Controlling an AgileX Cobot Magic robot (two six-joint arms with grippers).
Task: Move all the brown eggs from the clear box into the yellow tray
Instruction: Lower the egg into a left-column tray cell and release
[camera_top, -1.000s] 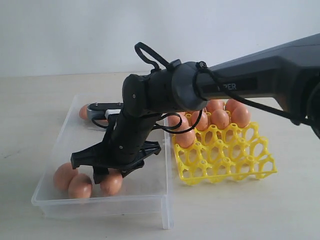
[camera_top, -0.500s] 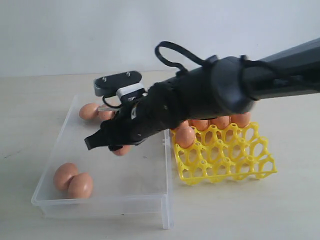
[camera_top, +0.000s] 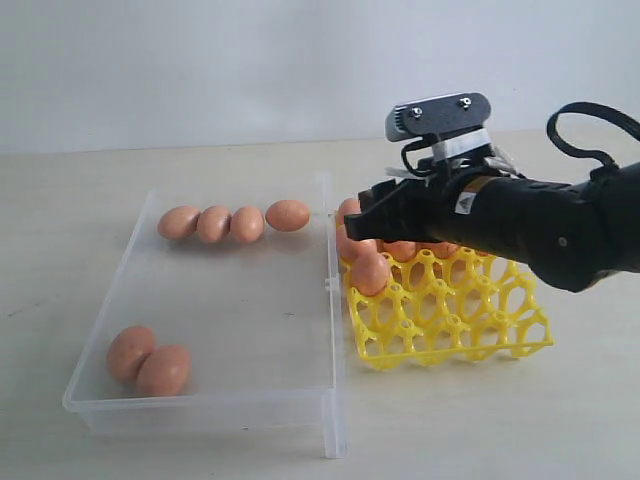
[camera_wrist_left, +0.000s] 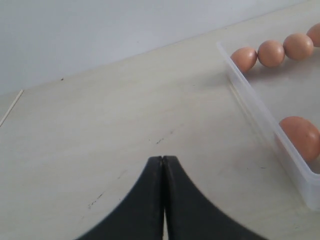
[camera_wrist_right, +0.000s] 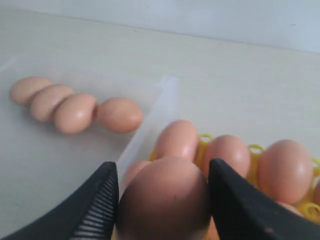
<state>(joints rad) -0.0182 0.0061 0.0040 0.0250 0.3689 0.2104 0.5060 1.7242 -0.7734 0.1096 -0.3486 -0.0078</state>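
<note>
Beige tabletop (camera_top: 80, 200), right claw (camera_wrist_right: 162, 175) gripping brown egg (camera_wrist_right: 164, 205)

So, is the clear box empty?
Not empty. Six brown eggs lie in the clear box: four in a row by one wall, two together near a corner.

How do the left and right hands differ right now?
The left black hand is shut on nothing; the right black hand grips a smooth orange-brown egg. The left hangs over the beige table beside the clear plastic box; the right is over the bright yellow lattice tray. Both are black.
</note>
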